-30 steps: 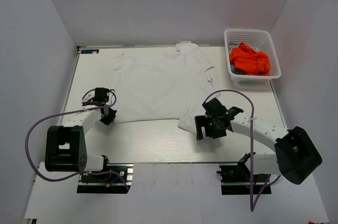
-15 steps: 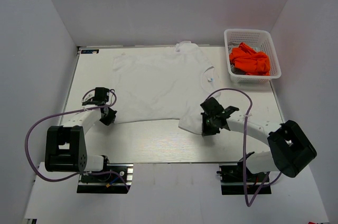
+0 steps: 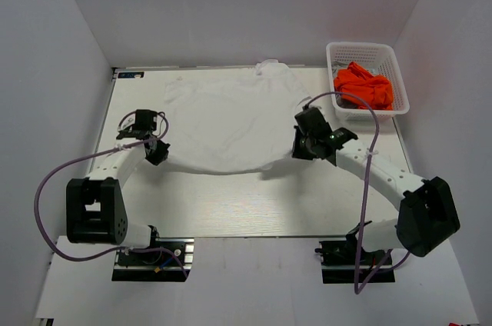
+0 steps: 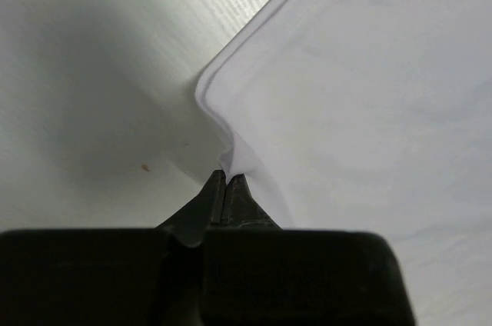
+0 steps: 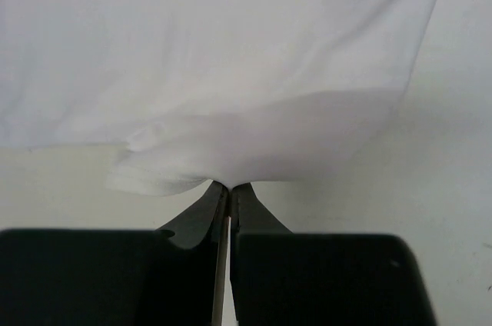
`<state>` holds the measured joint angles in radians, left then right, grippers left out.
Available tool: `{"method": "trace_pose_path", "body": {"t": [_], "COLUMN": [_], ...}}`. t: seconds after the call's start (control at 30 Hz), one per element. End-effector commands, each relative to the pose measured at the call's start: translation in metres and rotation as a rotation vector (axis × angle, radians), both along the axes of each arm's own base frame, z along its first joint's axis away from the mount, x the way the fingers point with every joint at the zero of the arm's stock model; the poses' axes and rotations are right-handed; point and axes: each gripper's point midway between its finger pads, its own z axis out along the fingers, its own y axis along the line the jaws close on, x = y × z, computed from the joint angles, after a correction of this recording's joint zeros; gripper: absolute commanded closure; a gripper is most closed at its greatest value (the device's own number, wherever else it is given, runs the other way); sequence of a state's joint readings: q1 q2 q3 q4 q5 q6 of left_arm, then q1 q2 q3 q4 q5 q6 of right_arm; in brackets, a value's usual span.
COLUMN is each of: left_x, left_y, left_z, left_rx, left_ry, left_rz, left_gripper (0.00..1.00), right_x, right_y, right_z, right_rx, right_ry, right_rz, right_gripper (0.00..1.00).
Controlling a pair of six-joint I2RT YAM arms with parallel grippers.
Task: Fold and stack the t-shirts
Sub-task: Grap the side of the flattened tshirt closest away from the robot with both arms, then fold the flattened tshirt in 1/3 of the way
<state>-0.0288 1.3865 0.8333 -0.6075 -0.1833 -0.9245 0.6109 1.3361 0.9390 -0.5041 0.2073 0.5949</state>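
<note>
Pale wood-grain table [image 3: 254,203], walled in white, carries everything. At its far right corner stands the basket [image 3: 361,46], the reference for what follows. The left gripper [image 4: 227,180] is pinched tight on the white t-shirt's [image 3: 231,122] hem corner farthest from the basket. The right gripper [image 5: 228,186] is clamped on the near sleeve, just short of the basket's near wall. Between them the shirt's near side edge sags clear of the table, with a shadow underneath. The shirt body lies sideways, its hem-to-collar axis running left to right, the collar lying about level with the basket's near wall. A fold would probably carry the near side over toward the far side (my judgement). The orange t-shirt [image 3: 363,86] sits crumpled inside the basket, nearer the right arm.
</note>
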Motion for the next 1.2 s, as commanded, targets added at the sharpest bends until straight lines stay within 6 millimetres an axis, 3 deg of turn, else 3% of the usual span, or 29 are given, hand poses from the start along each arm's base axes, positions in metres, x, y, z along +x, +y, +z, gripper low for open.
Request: {"method": "trace_pose_path", "body": {"t": [0.0, 0.4, 0.53, 0.57, 0.63, 0.67, 0.7, 0.77, 0.83, 0.87, 0.97, 1.0, 1.03, 1.07, 1.1, 1.13, 1.17], "left_x": [0.022, 0.080, 0.099, 0.106, 0.108, 0.115, 0.121, 0.132, 0.139, 0.145, 0.158, 0.160, 0.167, 0.171, 0.171, 0.175, 0.178], "left_y": [0.000, 0.006, 0.005, 0.005, 0.007, 0.009, 0.008, 0.010, 0.010, 0.018, 0.023, 0.023, 0.022, 0.022, 0.022, 0.022, 0.022], "left_z": [0.018, 0.032, 0.035, 0.039, 0.035, 0.035, 0.037, 0.036, 0.032, 0.029, 0.031, 0.022, 0.024, 0.021, 0.018, 0.016, 0.017], "left_rx": [0.001, 0.037, 0.036, 0.036, 0.044, 0.057, 0.057, 0.067, 0.067, 0.084, 0.105, 0.106, 0.105, 0.105, 0.102, 0.103, 0.098], "left_ry": [-0.022, -0.031, -0.048, -0.061, -0.051, -0.066, -0.080, -0.091, -0.093, -0.084, -0.080, -0.061, -0.071, -0.068, -0.057, -0.041, -0.040], "left_rz": [-0.006, 0.012, 0.012, 0.013, 0.017, 0.014, 0.015, 0.021, 0.021, 0.050, 0.071, 0.070, 0.071, 0.071, 0.078, 0.077, 0.087], "left_gripper": [1.00, 1.00, 1.00, 1.00, 1.00, 1.00, 1.00, 1.00, 1.00, 1.00, 1.00, 1.00, 0.95, 0.68, 0.59, 0.55, 0.49], "right_x": [0.041, 0.133, 0.152, 0.159, 0.168, 0.176, 0.180, 0.193, 0.202, 0.210, 0.229, 0.234, 0.249, 0.253, 0.257, 0.270, 0.274], "right_y": [-0.005, -0.004, 0.006, 0.007, 0.006, 0.009, 0.011, 0.011, 0.007, 0.008, -0.002, -0.008, -0.011, -0.012, -0.011, -0.015, -0.015], "right_z": [0.029, 0.073, 0.070, 0.078, 0.069, 0.081, 0.068, 0.067, 0.046, 0.053, 0.041, 0.039, 0.036, 0.032, 0.021, 0.034, 0.025], "right_rx": [-0.019, 0.015, 0.014, 0.025, 0.015, 0.023, 0.014, 0.005, -0.021, -0.017, -0.053, -0.057, -0.063, -0.066, -0.068, -0.057, -0.062], "right_ry": [-0.093, -0.218, -0.219, -0.237, -0.223, -0.253, -0.225, -0.235, -0.200, -0.221, -0.216, -0.213, -0.217, -0.211, -0.191, -0.225, -0.214], "right_rz": [-0.031, -0.015, 0.064, 0.070, 0.082, 0.087, 0.089, 0.102, 0.103, 0.099, 0.051, 0.027, 0.004, 0.000, -0.009, -0.028, -0.033], "right_gripper": [1.00, 1.00, 1.00, 1.00, 1.00, 1.00, 1.00, 1.00, 1.00, 1.00, 1.00, 1.00, 1.00, 1.00, 0.98, 0.85, 0.68]}}
